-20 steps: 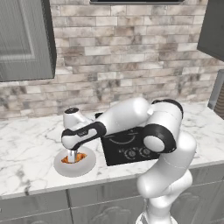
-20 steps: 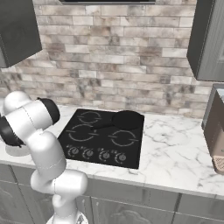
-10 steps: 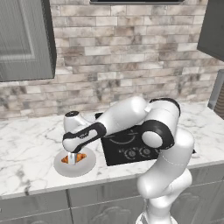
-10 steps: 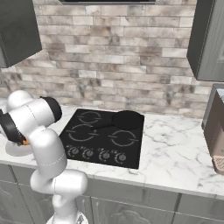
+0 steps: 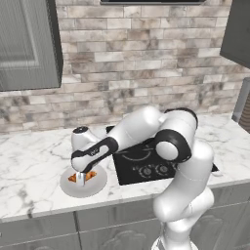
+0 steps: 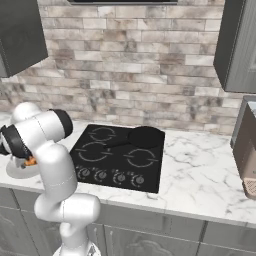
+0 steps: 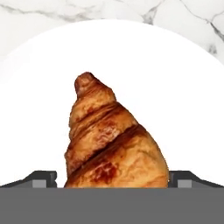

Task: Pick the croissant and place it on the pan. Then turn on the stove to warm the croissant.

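A: Left base view, status?

B: The arm reaches down and left from the lower right. The gripper [image 5: 84, 177] sits low over a pale round plate [image 5: 99, 185] on the marble desk [image 5: 34, 166]. The croissant [image 5: 91, 175] lies on that plate, with orange showing on both sides of the fingers. The stove [image 5: 141, 166] is just right of the plate, partly behind the arm.

A: Right base view?

B: The stove [image 6: 120, 155] lies flat in the desk [image 6: 200, 175], knobs along its near edge. The pan [image 6: 145, 136] rests on the back right burner, handle pointing left. At the far left the plate [image 6: 17, 172] shows past the arm, with a bit of the croissant [image 6: 31, 161] beside the arm's dark joint.

A: Hand view?

B: The croissant [image 7: 109, 140] is centred on the white plate [image 7: 183, 100], pointed end toward the top. 2 dark fingertips [image 7: 41, 178] stand at either side of its wide end.

A: State of the jaws?

B: Spread wide, straddling the croissant, not clamped on it.
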